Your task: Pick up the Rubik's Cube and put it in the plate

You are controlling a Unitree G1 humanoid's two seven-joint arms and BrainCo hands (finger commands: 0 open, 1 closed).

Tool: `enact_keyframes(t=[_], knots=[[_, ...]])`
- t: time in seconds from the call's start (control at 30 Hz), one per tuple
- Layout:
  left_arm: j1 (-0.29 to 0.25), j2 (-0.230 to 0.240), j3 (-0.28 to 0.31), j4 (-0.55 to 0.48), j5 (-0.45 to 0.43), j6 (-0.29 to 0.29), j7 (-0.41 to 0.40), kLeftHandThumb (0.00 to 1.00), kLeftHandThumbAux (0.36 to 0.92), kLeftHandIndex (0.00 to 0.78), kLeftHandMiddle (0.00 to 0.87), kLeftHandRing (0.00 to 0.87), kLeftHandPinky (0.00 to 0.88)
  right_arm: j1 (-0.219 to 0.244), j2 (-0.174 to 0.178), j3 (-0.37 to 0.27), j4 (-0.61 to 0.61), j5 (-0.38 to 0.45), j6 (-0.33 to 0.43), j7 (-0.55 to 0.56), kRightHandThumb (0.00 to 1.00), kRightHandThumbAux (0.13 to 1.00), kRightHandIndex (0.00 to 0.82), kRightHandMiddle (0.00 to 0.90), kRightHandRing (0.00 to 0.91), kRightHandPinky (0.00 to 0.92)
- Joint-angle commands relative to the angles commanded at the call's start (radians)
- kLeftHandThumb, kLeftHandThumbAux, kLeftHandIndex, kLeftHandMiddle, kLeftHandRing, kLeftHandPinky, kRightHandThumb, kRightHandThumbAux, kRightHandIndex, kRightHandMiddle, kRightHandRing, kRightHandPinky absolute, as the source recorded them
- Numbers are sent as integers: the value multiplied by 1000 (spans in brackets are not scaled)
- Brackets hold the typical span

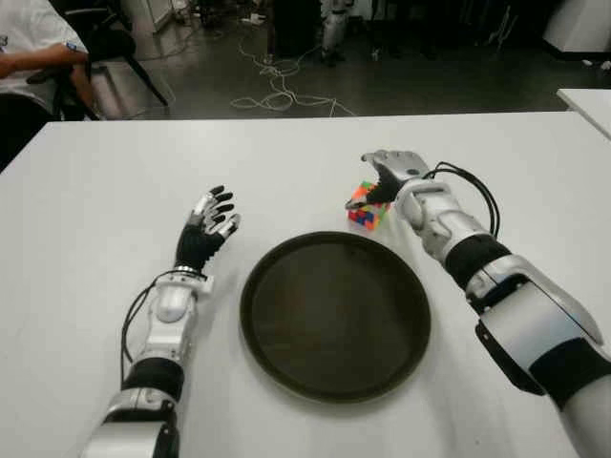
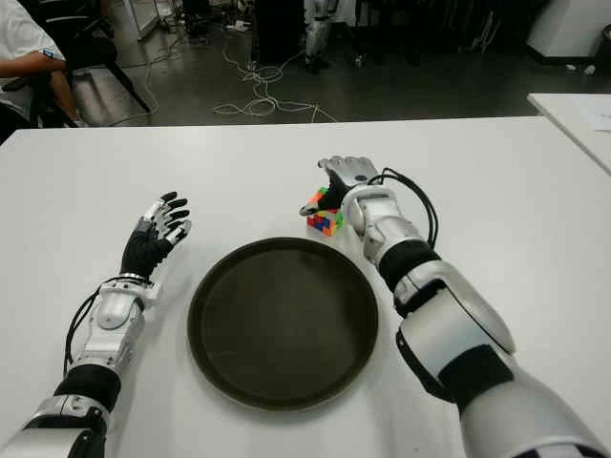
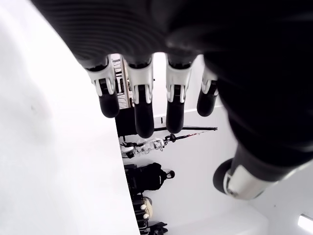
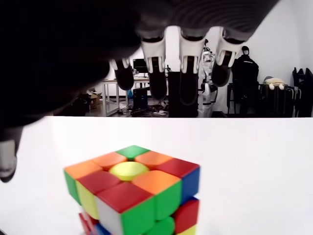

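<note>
A white desk [image 1: 95, 191] fills most of the eye views, with a dark floor strewn with cables [image 1: 277, 86] along the top of the frame. A round dark plate [image 1: 334, 315] sits at the lower centre, with nothing in it. The Rubik's Cube [image 1: 363, 206] stands on the desk just beyond the plate's upper right rim, a little right of centre, clear of the plate.

The right hand [image 1: 387, 176] reaches in from the lower right and is poised over the cube from its right side. In the right wrist view its fingers [image 4: 156, 73] hang spread and only lightly bent above the far side of the cube [image 4: 134, 196], with open air between them and its top face; the hand has no hold on anything.

The left hand [image 1: 208, 229] shows left of the plate, at centre left, palm facing inward and away from the rim. Its fingers [image 3: 142, 103] are extended, slightly apart, and hold nothing.

A seated person [image 1: 33, 48] in a white shirt is at the upper left corner.
</note>
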State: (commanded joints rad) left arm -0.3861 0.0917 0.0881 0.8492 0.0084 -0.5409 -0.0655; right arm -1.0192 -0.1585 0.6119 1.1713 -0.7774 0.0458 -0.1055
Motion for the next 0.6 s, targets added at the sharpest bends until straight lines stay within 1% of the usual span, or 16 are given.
enact_keyframes(t=[0.17,0.3,0.43,0.6], knots=[[1,2,-2,-1,4,1,2,67,636,122,180,155,117,-2,5,0,21,2,-5,-7,0,433,80,155,173,193],[5,2,-3,-7,5,1,3,75,651,116,180,160,132,-4,11,-1,42,4,-7,-11,0,441,97,180,196,203],[5,0,-2,-10,5,3,6,81,662,109,179,163,133,-6,14,-4,51,7,-8,-12,0,444,94,182,192,189],[4,1,-3,-10,4,5,4,64,679,103,173,157,116,-8,16,-6,58,9,-11,-15,0,454,79,161,168,157]])
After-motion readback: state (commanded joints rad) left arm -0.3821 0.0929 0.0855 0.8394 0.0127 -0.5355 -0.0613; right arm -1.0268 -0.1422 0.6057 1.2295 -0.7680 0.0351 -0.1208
